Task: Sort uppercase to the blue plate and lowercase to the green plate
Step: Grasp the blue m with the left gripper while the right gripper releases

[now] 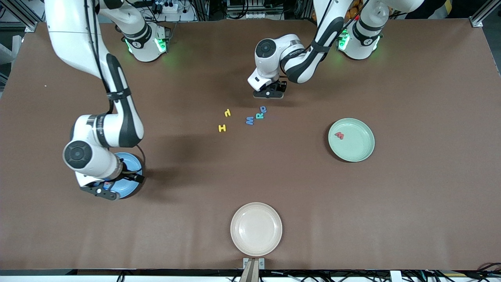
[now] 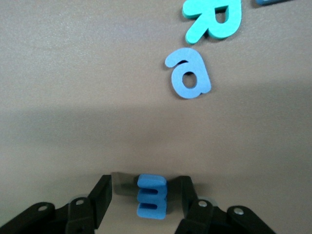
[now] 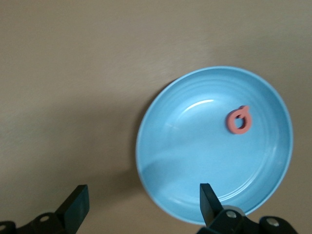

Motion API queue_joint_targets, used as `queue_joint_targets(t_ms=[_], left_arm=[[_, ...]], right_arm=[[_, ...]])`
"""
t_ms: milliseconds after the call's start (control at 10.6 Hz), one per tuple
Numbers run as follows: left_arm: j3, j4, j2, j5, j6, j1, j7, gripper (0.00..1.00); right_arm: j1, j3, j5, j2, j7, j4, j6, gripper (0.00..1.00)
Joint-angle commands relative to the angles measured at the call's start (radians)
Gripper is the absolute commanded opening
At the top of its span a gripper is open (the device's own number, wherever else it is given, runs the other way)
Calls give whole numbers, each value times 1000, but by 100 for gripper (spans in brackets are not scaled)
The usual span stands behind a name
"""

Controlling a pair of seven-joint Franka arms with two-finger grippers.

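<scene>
1. Grip work, front view: found the left gripper (image 1: pixel 268 93) low over the table just beside the letter cluster, toward the arms' bases. Needed a square, centred pinch and a straight lift, or risked nudging the blue a (image 1: pixel 264 109) and teal R (image 1: pixel 259 115) close by. Saw the blue M (image 1: pixel 249 120), yellow H (image 1: pixel 222 127) and yellow n (image 1: pixel 227 113) loose on the table, and the red w (image 1: pixel 339 135) lying in the green plate (image 1: pixel 360 150), the likely drop for this pick. Saw the right gripper (image 1: pixel 102 190) moving over the blue plate (image 1: pixel 133 184).

2. Left wrist view: showed the blue m (image 2: pixel 152 196), tiny, thick foam, flat on the table between the black fingers (image 2: pixel 102 195). Jaws half-wide around it, a gap at each finger; not judged clamped yet. Called for an even squeeze across the letter's sides; soft foam would probably give and twist under an off-centre one.

3. Right wrist view: showed jaws wide and empty above the blue plate's rim, with the red Q (image 3: pixel 239 120) resting inside.
</scene>
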Motion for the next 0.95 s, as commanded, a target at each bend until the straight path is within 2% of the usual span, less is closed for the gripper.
queue_joint_targets(t_ms=[0,95,379,473,852], left_arm=[[-7,-7,-1,18,11,3,-38,64],[-7,-7,0,11,11,2,-38,64],[-7,-12,-1,8,11,3,-38,52],[-7,-12,-1,6,11,3,-38,46],[-7,-15,-3,4,11,3,-41,35]], right_arm=[[28,7,18,-36,-8,-14,-25,100],[34,7,33,-39,-6,-14,-44,100],[62,7,85,-44,0,-18,-53,100],[68,7,90,-44,4,-21,-53,100],[68,7,92,-45,7,-21,-50,100]])
